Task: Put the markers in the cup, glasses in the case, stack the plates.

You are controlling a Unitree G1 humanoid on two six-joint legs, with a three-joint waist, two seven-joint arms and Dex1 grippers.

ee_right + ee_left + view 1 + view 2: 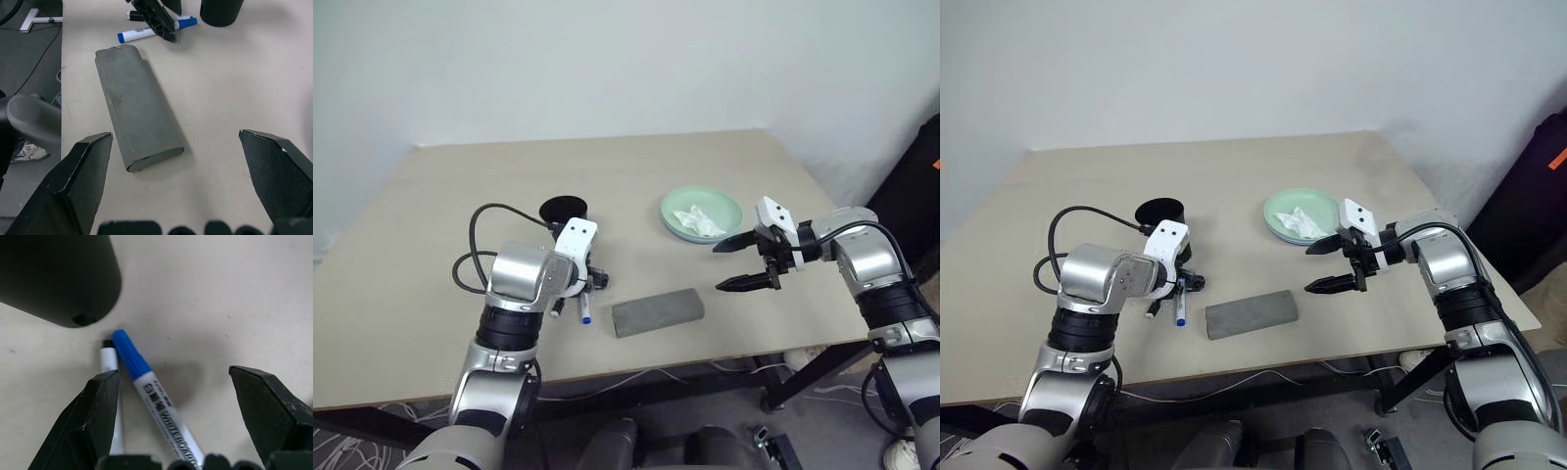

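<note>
Markers [146, 382] sit side by side on the table [431, 215], just in front of the cup [564, 209]. We see the blue-capped one [131, 354] lying between our left gripper's [173, 382] fingers in the left wrist view, untouched; the black-capped one [108, 360] lies beside it, partly hidden behind one finger. Left gripper is spread wide and angled down over both pens, gripping nothing. In the head views only the blue end [586, 315] with a bit of white barrel and the other marker's white end stick out from under that wrist.

Cup stands upright, black, just beyond the left gripper. From the left wrist view its base edge is close to the marker caps, but we cannot tell if it touches them.

Case [658, 311] lies flat near the table's front edge, between the two arms, lid closed. Glasses are not something we can make out; whether they are inside the case we cannot tell.

Plates [702, 214] are stacked: mint green on top, a light blue rim showing under it, with a crumpled white tissue [698, 221] in the top one. Stack sits well apart from the markers, beyond the right gripper.

Right gripper [736, 262] hovers above the table, between the case and the plates, fingers fully apart, empty. It points across toward the case, which the right wrist view frames between its two fingers.
</note>
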